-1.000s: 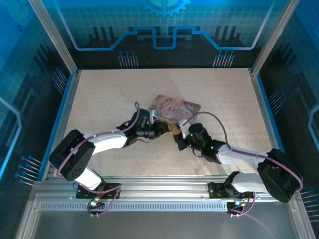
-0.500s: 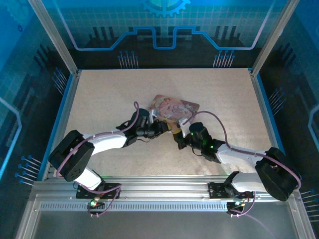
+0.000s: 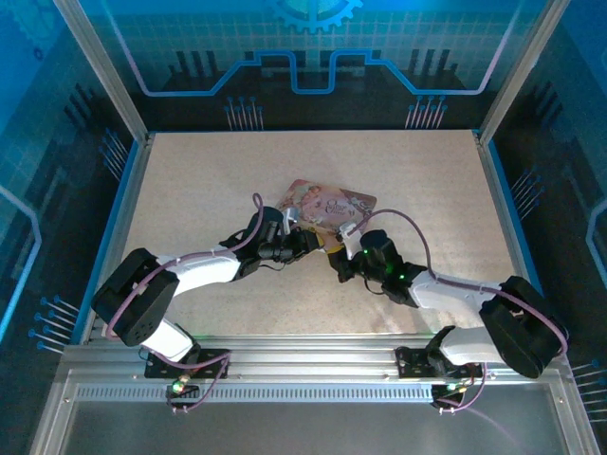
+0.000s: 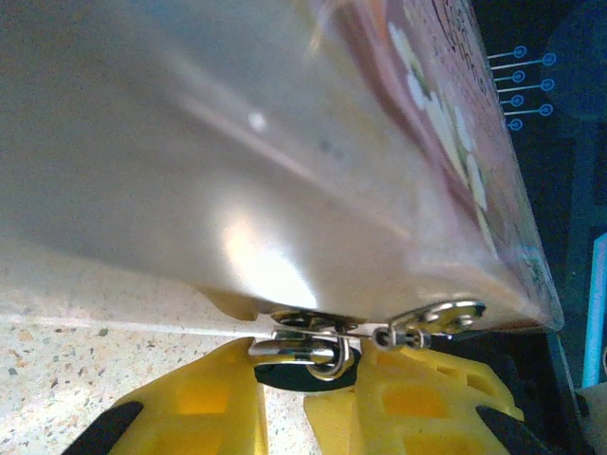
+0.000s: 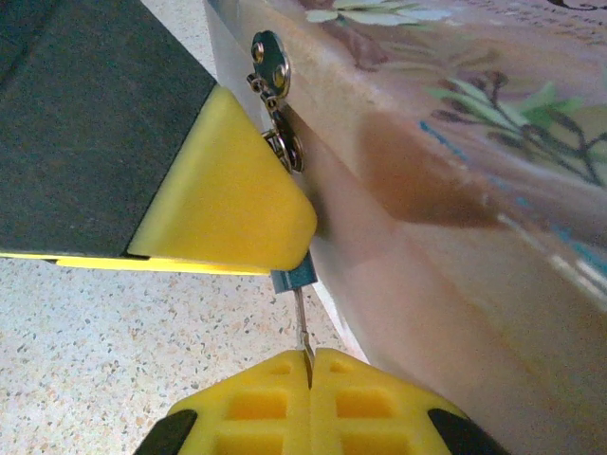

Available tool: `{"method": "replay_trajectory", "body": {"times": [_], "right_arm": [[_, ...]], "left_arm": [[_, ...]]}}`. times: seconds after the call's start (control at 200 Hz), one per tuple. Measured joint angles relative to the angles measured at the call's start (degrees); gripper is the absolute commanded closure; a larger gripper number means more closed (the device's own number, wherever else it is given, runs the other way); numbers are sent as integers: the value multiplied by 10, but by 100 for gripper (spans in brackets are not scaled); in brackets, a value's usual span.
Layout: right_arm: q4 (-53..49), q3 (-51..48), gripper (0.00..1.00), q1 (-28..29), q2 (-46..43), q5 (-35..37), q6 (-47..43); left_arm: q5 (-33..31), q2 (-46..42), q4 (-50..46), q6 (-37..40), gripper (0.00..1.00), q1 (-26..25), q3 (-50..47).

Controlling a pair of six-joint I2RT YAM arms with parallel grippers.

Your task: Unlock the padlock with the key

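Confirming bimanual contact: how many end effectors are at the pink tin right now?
2. The left end effector grips the padlock at the tin's edge. The right end effector pinches the key just below the padlock. None hidden.

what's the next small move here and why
Probably twist the right gripper to turn the key: its tip looks seated in the padlock, which the left gripper holds at the tin's edge.
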Motion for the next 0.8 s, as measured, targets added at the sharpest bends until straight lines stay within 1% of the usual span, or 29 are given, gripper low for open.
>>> {"method": "replay_trajectory", "body": {"times": [0.4,0.795], "right_arm": [[19,6,97,-34,22,-72,24],[24,19,97,-42,44,-93,30]], "left_arm": [[-13,-1,2,0,91,0,-2],[-24,-2,2,0,91,3,-4]]}}
